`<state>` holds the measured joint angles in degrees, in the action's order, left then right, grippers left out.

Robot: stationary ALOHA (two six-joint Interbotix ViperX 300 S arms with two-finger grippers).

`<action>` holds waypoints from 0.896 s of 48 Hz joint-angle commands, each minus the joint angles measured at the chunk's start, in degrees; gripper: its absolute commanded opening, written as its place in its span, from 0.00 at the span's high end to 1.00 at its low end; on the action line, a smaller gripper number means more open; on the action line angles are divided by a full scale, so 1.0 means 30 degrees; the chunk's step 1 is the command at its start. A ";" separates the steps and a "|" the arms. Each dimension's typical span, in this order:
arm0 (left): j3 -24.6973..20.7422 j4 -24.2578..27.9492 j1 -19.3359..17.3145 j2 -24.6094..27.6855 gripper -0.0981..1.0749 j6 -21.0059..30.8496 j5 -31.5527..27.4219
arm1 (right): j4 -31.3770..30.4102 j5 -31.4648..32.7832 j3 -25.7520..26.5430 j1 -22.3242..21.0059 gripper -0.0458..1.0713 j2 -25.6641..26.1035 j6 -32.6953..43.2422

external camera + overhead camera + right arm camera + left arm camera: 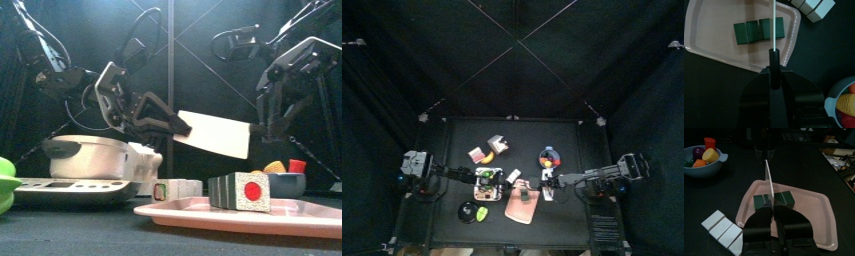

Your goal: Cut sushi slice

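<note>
Left gripper (pixel 773 212) is shut tight on the knife (pixel 217 135) at one end; its two jaws press on the knife from both sides; the knife hangs in the air over the pink tray (pixel 821 223), with its thin edge pointing down; it is not touching the tray.

Right gripper (pixel 773 52) is over the tray too, at the other end of the knife; its jaws are pressed together; I cannot tell if they nip the blade or only sit next to it.

Sushi (pixel 784 199) lies on the tray, near its middle; it is a dark green roll; from the front its end looks white with a red spot; the knife is right above it and crosses it, but there is a gap between them.

Some white blocks (pixel 721 228) lie in a row on the table just beside the tray; a blue bowl (pixel 701 168) with bright toy food in it stands well apart from the tray, past one corner.
</note>
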<state>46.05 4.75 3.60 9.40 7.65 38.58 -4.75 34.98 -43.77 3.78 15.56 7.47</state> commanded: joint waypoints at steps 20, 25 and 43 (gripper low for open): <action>-0.0029 -0.0410 0.0498 0.0322 0.59 -0.0029 -0.0469 | 0.0967 -0.0967 -0.1289 -0.1494 0.67 0.0703 -0.1787; -0.0234 -0.0410 0.0557 0.0498 0.59 -0.0029 -0.0615 | 0.1055 -0.1025 -0.1289 -0.1670 0.67 0.0762 -0.2021; -0.0322 -0.0469 0.0820 0.0645 0.59 0.0029 -0.1641 | 0.1289 -0.1582 -0.1377 -0.1436 0.67 0.0205 -0.1992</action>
<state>44.56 3.16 4.39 11.51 7.65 34.54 -0.70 29.71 -47.64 -0.26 15.64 1.32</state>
